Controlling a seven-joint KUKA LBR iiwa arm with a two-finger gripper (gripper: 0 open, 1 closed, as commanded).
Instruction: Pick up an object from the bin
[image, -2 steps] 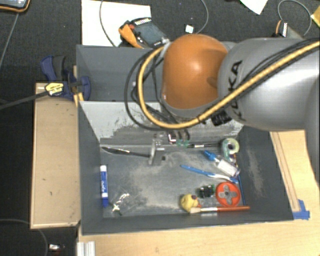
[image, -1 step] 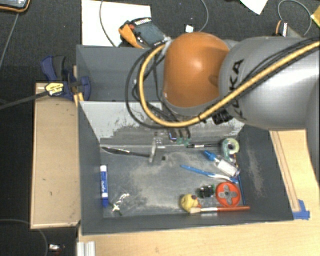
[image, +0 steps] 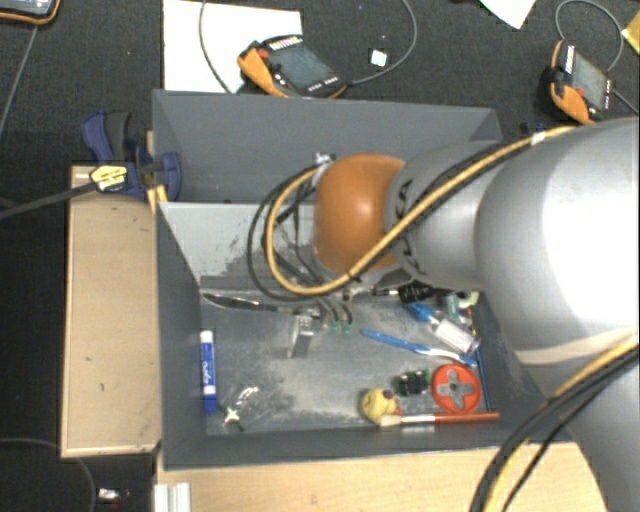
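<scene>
Looking down into a grey metal bin (image: 185, 300) with small loose things scattered over its floor. Reaching in from the right with the arm (image: 545, 240), carrying an orange cover (image: 355, 210) at the wrist and looped cables (image: 272, 240) beside it. Hanging the end effector (image: 315, 325) below that cover, over the middle of the floor and toward the back wall. Cannot tell whether open or closed, with the cover and cables masking much of it. Standing nearest to a slim silvery metal utensil (image: 232, 298), lying flat just to the left and pointing toward the left wall, and to a blue toothbrush (image: 405, 343), lying slantwise just to the right. Showing a blue marker (image: 208, 372) lying along the left wall, well apart from the end effector, with a small pale scrap (image: 240, 403) near its lower end in the front left corner. Showing a heap in the front right corner: a yellow lump (image: 378, 403), a round orange-red disc (image: 455, 388) just beside it, a red stick (image: 460, 420) lying along the front wall, and a white and blue tube (image: 445, 330) behind them.
</scene>
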